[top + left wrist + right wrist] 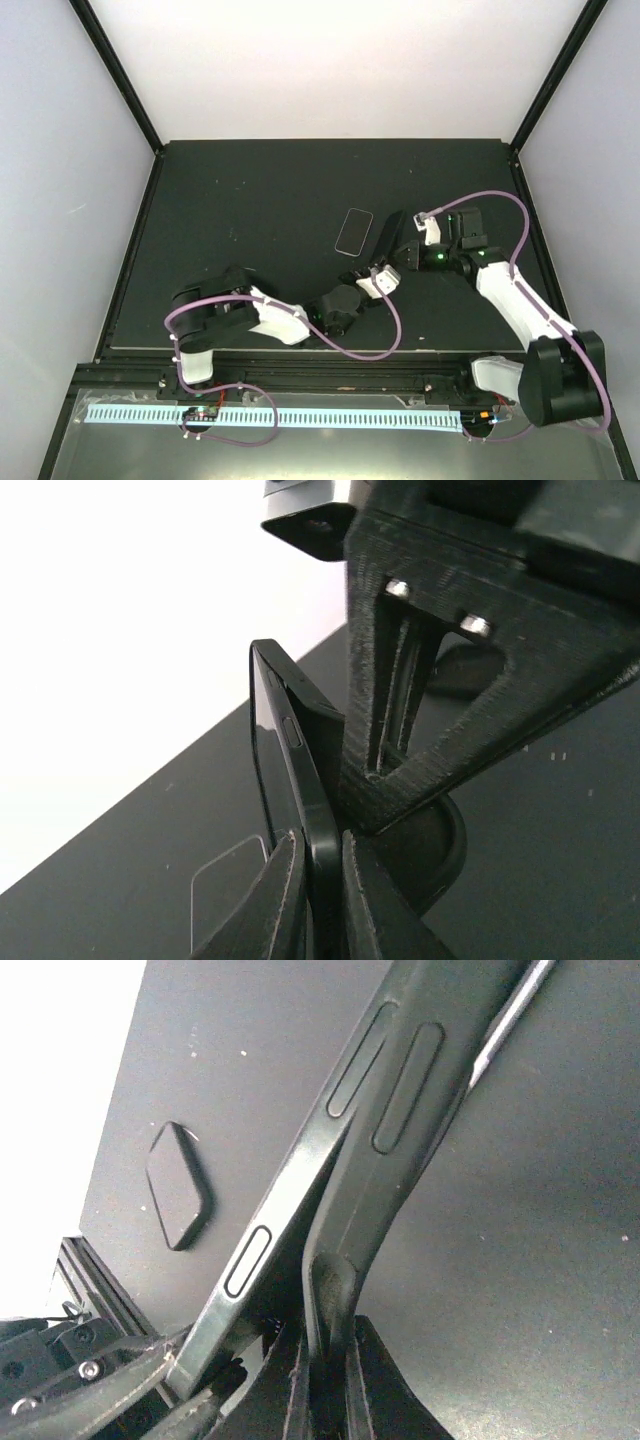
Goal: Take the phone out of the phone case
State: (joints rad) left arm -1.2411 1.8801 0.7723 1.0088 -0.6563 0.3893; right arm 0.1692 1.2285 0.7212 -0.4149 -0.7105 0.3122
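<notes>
Booth: white walls [330, 60] on three sides, plenty of room overhead. Table: black mat [250, 190], matte and flat. One loose flat slab [354, 232] lies just beside the work; looks like another phone. Work: phone [255, 1250] + case [400, 1110] stand on edge btwn my claws, right of mat centre, phone edge partly sprung out. Judgement: phone rigid, glossy, slippery, prob. fragile; case thin, flexy. L claw [318, 880] is clamped on phone edge, R claw [322, 1360] on case lip. Hold by edges, keep off side btns.
</notes>
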